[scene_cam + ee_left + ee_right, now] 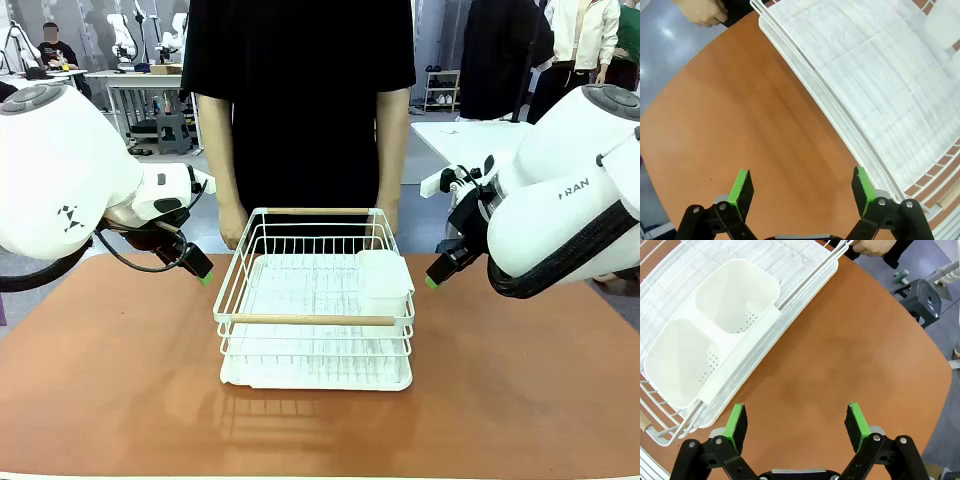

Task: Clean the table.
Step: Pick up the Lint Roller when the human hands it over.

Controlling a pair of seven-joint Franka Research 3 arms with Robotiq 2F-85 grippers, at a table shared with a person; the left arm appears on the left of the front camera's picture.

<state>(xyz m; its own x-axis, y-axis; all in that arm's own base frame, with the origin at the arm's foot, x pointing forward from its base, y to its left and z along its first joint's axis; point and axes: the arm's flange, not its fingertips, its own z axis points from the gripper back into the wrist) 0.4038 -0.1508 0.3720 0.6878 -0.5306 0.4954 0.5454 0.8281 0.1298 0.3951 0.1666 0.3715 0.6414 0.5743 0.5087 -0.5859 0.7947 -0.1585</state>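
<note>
The table (110, 370) has a smooth reddish-brown top (740, 125) (855, 355). A white wire dish rack (315, 300) with wooden handle bars stands at its middle. My left gripper (200, 270) hovers above the table to the left of the rack, open and holding nothing; its green pads (741, 187) frame bare tabletop beside the rack's edge (840, 100). My right gripper (438, 275) hangs to the right of the rack, open and holding nothing, with its green pads (856, 421) over bare table.
A white two-cell cutlery holder (715, 325) hangs inside the rack's right side (384, 272). A person in a black shirt (300, 100) stands at the far edge, hands (232, 225) near the rack's back corners. Other tables stand behind.
</note>
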